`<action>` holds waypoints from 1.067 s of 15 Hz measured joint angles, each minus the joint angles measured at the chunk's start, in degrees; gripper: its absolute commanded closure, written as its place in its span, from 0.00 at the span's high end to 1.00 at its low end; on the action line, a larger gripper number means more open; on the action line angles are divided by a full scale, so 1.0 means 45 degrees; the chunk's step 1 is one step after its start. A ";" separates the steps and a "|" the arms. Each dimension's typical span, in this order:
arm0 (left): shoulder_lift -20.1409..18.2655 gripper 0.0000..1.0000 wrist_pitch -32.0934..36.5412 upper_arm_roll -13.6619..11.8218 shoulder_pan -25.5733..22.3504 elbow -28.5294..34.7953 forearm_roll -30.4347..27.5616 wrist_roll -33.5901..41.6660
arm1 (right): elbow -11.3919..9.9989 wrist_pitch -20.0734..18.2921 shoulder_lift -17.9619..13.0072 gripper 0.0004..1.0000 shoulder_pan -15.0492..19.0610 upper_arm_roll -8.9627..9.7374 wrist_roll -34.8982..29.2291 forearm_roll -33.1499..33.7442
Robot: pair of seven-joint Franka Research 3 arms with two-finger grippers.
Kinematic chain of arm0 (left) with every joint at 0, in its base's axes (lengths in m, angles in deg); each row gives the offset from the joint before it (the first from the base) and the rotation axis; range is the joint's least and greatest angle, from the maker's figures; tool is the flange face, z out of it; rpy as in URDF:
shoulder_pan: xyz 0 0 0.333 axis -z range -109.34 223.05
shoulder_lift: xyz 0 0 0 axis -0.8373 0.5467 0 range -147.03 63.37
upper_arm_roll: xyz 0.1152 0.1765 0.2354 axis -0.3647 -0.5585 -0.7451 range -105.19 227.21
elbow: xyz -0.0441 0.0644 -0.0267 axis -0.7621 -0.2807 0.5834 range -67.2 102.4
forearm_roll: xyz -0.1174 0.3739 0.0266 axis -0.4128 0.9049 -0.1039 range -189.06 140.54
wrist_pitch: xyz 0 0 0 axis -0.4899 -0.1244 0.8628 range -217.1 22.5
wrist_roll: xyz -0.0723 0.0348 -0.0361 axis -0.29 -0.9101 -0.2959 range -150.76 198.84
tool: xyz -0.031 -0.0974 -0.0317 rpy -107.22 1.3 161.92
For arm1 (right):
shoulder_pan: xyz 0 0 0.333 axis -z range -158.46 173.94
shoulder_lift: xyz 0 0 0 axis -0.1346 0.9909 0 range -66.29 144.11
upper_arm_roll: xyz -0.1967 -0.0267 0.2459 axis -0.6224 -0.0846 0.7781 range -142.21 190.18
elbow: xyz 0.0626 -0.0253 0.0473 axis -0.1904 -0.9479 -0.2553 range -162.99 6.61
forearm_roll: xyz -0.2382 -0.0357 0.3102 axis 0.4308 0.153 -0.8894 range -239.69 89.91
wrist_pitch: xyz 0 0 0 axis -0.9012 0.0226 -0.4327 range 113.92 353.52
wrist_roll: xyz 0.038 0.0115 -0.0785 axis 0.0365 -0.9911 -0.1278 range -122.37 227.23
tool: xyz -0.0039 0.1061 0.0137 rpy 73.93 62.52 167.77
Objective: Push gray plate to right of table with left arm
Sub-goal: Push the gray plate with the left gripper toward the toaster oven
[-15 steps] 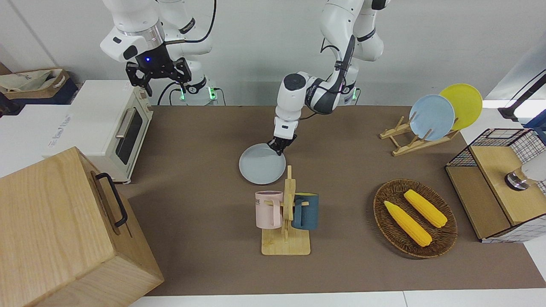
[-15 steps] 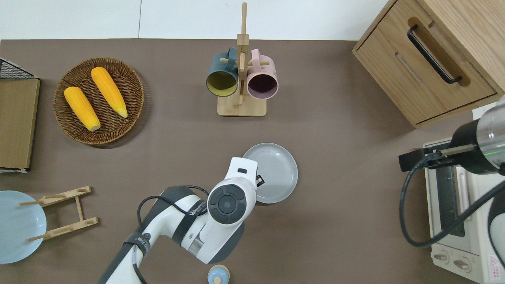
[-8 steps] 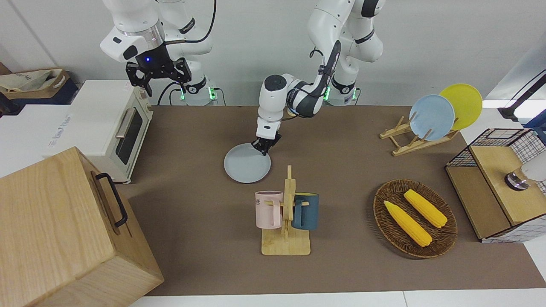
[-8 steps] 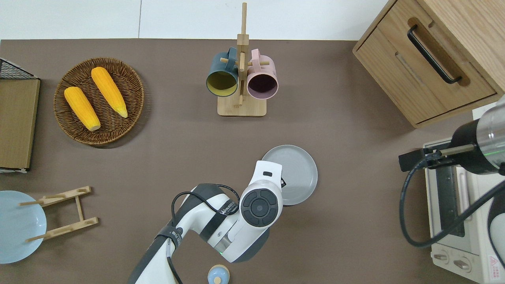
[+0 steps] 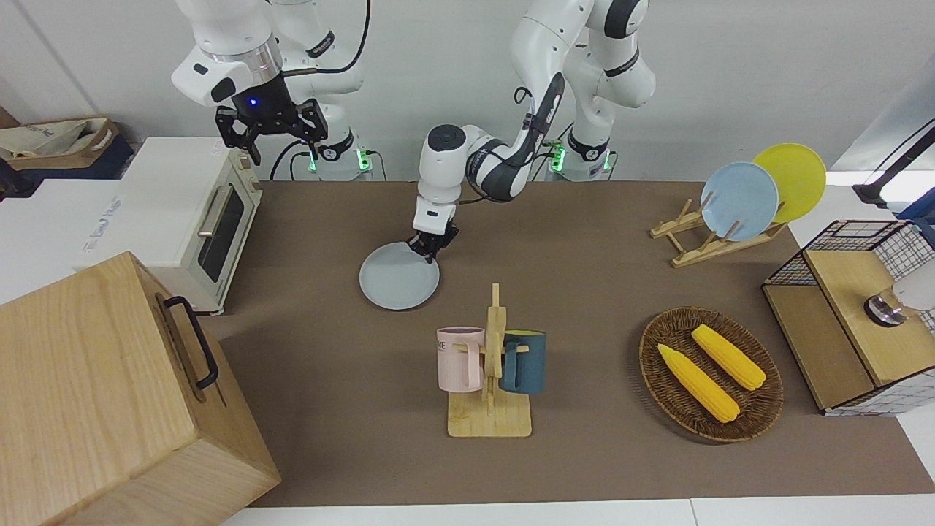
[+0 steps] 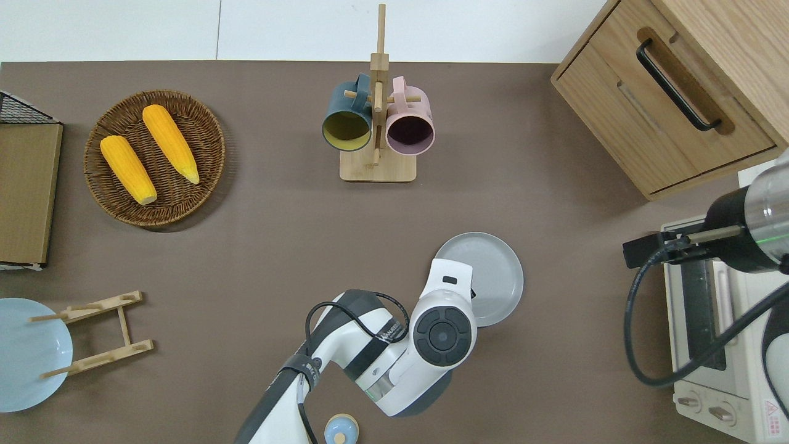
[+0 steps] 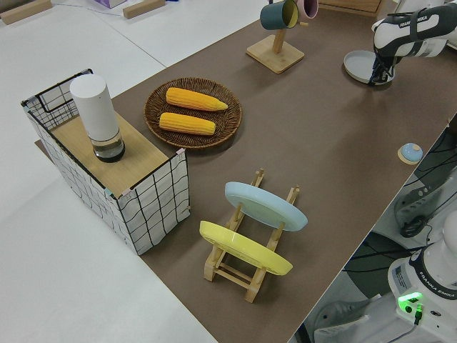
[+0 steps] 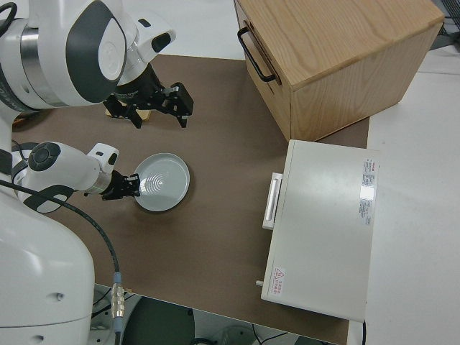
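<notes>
The gray plate (image 5: pixel 399 277) lay flat on the table (image 5: pixel 584 241), in the middle part of the brown top but shifted toward the right arm's end, nearer to the robots than the wooden mug stand (image 5: pixel 491 380) and well apart from it. The left gripper (image 5: pixel 431 248) was down at the plate's rim on the side toward the left arm's end, its black fingertips touching the rim edge. The fingers looked drawn close together, though whether they were fully pressed shut could not be told. The left arm (image 6: pixel 394 357) reached low across the table from the robots' edge, its white wrist covering part of the plate in the overhead view.

The mug stand held a pink mug (image 5: pixel 459 358) and a dark teal mug (image 5: pixel 523 362) and stood toward the table edge farthest from the robots. A woven basket (image 5: pixel 712 376) with two ears of corn (image 5: pixel 697 382) sat toward the left arm's end, and nearer the robots there a wooden plate rack (image 5: pixel 701 237) carried a blue plate (image 5: pixel 739 200) and a yellow plate (image 5: pixel 790 180). At the right arm's end stood a white toaster oven (image 5: pixel 175 219) and a wooden cabinet (image 5: pixel 109 394) with a black handle. The right arm was parked, the right gripper (image 5: pixel 270 130) with its fingers spread.
</notes>
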 measured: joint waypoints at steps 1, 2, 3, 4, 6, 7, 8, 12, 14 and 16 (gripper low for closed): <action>0.0105 0.00 0.0000 0.0000 0.0111 -0.0142 0.0002 -0.0151 | 0.0000 0.0000 0.0000 0.98 0.0000 0.0000 0.0000 0.0000; 0.0195 0.00 0.0000 0.0003 0.0211 -0.0258 0.0006 -0.0267 | 0.0000 0.0000 0.0000 0.98 0.0000 0.0000 0.0000 0.0000; 0.0284 0.00 -0.0001 0.0002 0.0325 -0.0354 0.0007 -0.0364 | 0.0000 0.0000 0.0000 0.98 0.0000 0.0000 0.0000 0.0000; 0.0351 0.00 -0.0003 0.0003 0.0416 -0.0451 0.0010 -0.0450 | 0.0000 0.0000 0.0000 0.98 0.0000 0.0000 0.0000 0.0000; 0.0446 0.00 -0.0002 0.0011 0.0583 -0.0641 0.0010 -0.0519 | 0.0000 0.0000 0.0000 0.98 0.0000 0.0000 0.0000 0.0000; 0.0511 0.00 -0.0002 0.0010 0.0692 -0.0715 0.0010 -0.0583 | 0.0000 0.0000 0.0000 0.98 0.0000 0.0000 0.0000 0.0000; 0.0614 0.00 -0.0002 0.0008 0.0818 -0.0833 0.0017 -0.0716 | 0.0000 0.0000 0.0000 0.98 0.0000 0.0000 0.0000 0.0000; 0.0867 0.50 0.0002 0.0006 0.1009 -0.1180 0.0373 -0.1094 | 0.0000 0.0000 0.0000 0.98 0.0000 0.0000 0.0000 0.0000; 0.0910 0.67 0.0025 -0.0001 0.1010 -0.1204 0.0414 -0.1103 | 0.0000 0.0000 0.0000 0.98 0.0000 0.0000 0.0000 0.0000; 0.0993 0.99 0.0048 -0.0018 0.1010 -0.1253 0.0443 -0.1113 | 0.0000 0.0000 0.0000 0.98 0.0000 0.0000 0.0000 0.0000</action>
